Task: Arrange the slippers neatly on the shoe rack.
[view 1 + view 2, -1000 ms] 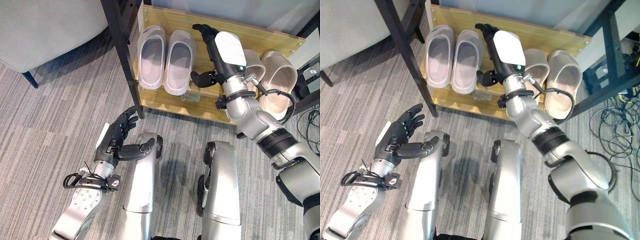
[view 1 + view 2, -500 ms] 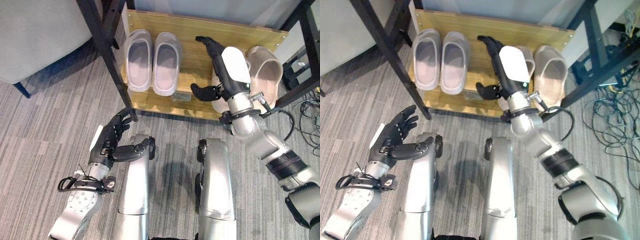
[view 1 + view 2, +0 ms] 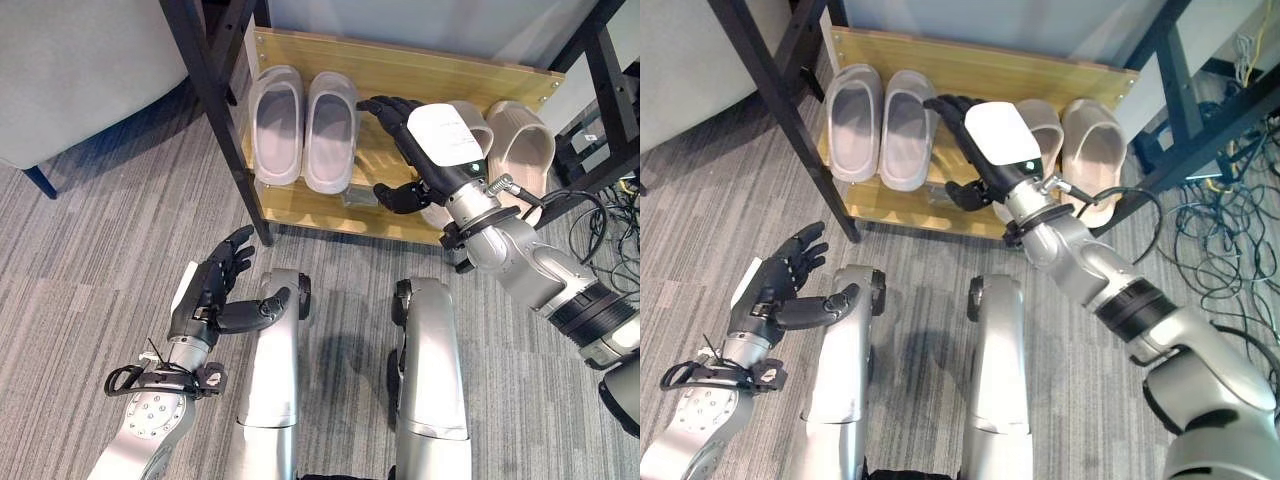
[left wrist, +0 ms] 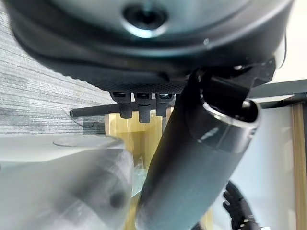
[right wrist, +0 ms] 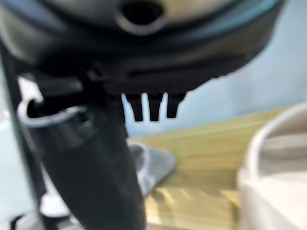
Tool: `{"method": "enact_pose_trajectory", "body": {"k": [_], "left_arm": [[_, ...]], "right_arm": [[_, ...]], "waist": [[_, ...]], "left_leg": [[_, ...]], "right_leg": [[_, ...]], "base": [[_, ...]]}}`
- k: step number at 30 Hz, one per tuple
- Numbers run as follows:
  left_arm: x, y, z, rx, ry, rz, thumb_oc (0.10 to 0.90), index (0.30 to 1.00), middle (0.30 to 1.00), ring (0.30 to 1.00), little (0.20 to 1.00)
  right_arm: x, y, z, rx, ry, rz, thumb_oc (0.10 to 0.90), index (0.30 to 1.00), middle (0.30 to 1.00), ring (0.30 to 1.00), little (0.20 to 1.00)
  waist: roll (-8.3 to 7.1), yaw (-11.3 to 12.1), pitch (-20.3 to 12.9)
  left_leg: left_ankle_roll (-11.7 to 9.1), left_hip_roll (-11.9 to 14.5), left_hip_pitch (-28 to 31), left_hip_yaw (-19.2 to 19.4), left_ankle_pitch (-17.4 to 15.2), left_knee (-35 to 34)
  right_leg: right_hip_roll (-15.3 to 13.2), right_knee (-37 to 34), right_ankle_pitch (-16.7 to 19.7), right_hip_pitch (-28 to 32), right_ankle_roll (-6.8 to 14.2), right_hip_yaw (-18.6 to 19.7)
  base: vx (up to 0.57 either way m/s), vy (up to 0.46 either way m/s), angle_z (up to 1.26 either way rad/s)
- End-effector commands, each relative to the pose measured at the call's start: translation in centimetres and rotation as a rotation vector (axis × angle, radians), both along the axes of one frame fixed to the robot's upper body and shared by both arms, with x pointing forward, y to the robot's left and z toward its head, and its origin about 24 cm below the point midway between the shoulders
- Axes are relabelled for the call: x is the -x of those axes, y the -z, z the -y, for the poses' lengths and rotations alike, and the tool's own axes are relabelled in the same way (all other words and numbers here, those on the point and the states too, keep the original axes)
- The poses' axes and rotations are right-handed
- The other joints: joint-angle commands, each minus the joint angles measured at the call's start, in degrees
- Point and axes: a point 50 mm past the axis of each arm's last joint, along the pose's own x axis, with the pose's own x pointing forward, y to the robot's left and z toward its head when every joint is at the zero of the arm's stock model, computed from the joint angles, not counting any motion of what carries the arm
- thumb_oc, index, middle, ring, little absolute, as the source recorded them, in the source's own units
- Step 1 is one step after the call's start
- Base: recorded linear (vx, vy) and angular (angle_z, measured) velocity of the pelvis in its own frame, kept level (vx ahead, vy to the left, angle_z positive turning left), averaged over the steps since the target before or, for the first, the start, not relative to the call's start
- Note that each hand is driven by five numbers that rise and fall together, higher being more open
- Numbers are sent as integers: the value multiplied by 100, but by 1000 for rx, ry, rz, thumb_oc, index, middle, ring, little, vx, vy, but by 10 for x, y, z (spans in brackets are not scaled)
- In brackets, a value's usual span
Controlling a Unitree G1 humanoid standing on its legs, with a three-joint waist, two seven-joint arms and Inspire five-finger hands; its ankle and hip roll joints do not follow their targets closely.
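Two pairs of slippers sit on the low wooden shelf of the shoe rack [image 3: 300, 205]: a grey pair [image 3: 302, 128] toward the left end, side by side and touching along their inner edges, toes pointing to the back board, and a beige pair [image 3: 520, 150] toward the right end, also side by side. The nearer beige slipper [image 3: 1038, 120] is partly covered by the right hand [image 3: 425, 150], which hovers over the middle of the shelf between the two pairs, palm down, fingers stretched out and spread toward the grey pair and the thumb hanging apart below them, near the shelf's front edge; it grips nothing, and whether it touches the beige slipper under it cannot be told. A small clear object lies on the shelf by the front edge, just beside the thumb. The rack's black metal posts [image 3: 215, 110] frame the shelf on both sides. The left hand [image 3: 215, 295] is held low over the grey striped carpet [image 3: 90, 250], well apart from the rack, fingers relaxed and open, thumb out, empty. A grey upholstered seat [image 3: 80, 70] stands to the left of the rack.
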Motion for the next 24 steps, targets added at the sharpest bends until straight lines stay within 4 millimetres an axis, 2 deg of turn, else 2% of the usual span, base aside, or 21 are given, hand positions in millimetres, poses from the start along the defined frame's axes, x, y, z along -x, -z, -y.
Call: {"method": "enact_pose_trajectory", "body": {"k": [1,12,24], "left_arm": [[13,-51,34,102,165,293,800,900,900,900,900],[15,-52,34,107,173,297,800,900,900,900,900],[17,-50,26,82,141,280,800,900,900,900,900]], "right_arm": [[4,-80,7,0,29,295,800,900,900,900,900],[-3,-77,33,77,148,291,800,900,900,900,900],[5,-66,74,125,267,240,800,900,900,900,900]], "waist": [[235,366,-239],[276,377,-239],[169,239,-239]], "left_leg": [[115,-412,-451,-264,366,129],[85,-427,-451,-351,292,140],[61,-405,-451,-352,333,105]], "right_leg": [[84,-740,2573,-536,-1145,-233],[76,-774,2554,-536,-1153,-307],[33,-810,2508,-536,-1139,-311]], "base": [[0,0,0],[0,0,0],[0,0,0]]}}
